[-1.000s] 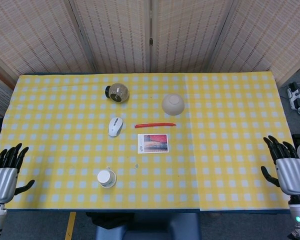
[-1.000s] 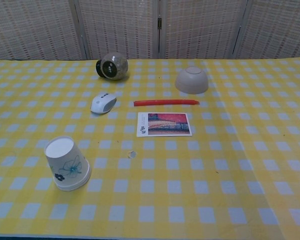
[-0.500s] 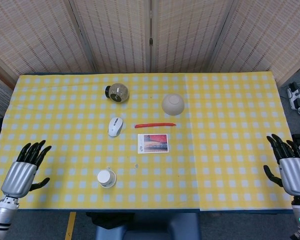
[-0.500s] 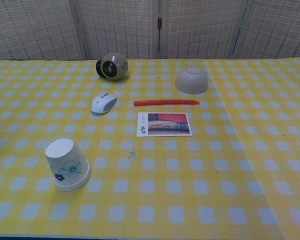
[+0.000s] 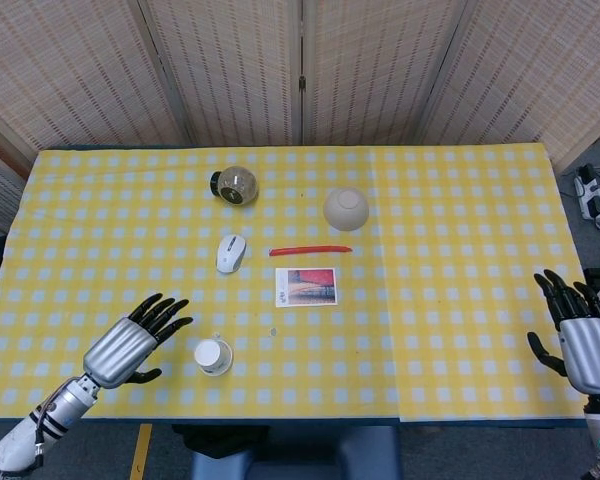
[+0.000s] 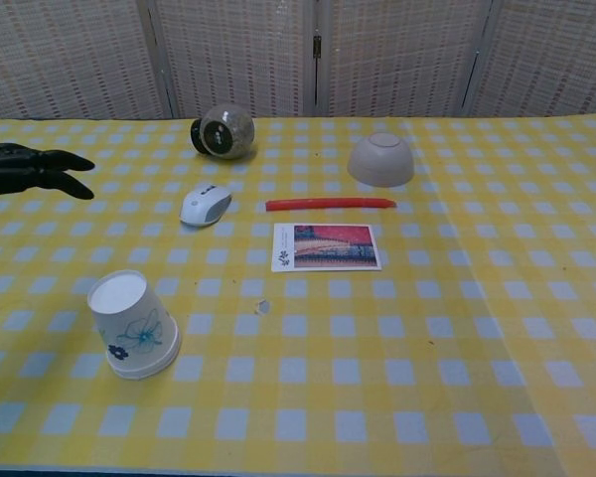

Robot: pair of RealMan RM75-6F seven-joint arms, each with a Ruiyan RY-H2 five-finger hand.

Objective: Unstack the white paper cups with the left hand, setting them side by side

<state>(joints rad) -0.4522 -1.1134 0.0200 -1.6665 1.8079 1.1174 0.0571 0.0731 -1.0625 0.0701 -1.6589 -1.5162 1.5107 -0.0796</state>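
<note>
The stack of white paper cups [image 5: 213,356] [image 6: 132,325] stands upside down near the table's front edge, left of centre, with a blue flower print on its side. My left hand [image 5: 132,343] [image 6: 25,169] hovers open just left of the cups, fingers spread and pointing toward them, not touching. At the table's right edge my right hand [image 5: 580,335] is held open with fingers pointing forward, holding nothing. The chest view does not show the right hand.
A white computer mouse [image 5: 231,252], a red straw-like stick [image 5: 310,250] and a picture card [image 5: 306,286] lie mid-table. Farther back are a jar on its side [image 5: 235,185] and an upturned beige bowl [image 5: 346,208].
My left hand has swung in from the table's left edge toward the cups and now shows in the chest view. The right hand has barely moved.
</note>
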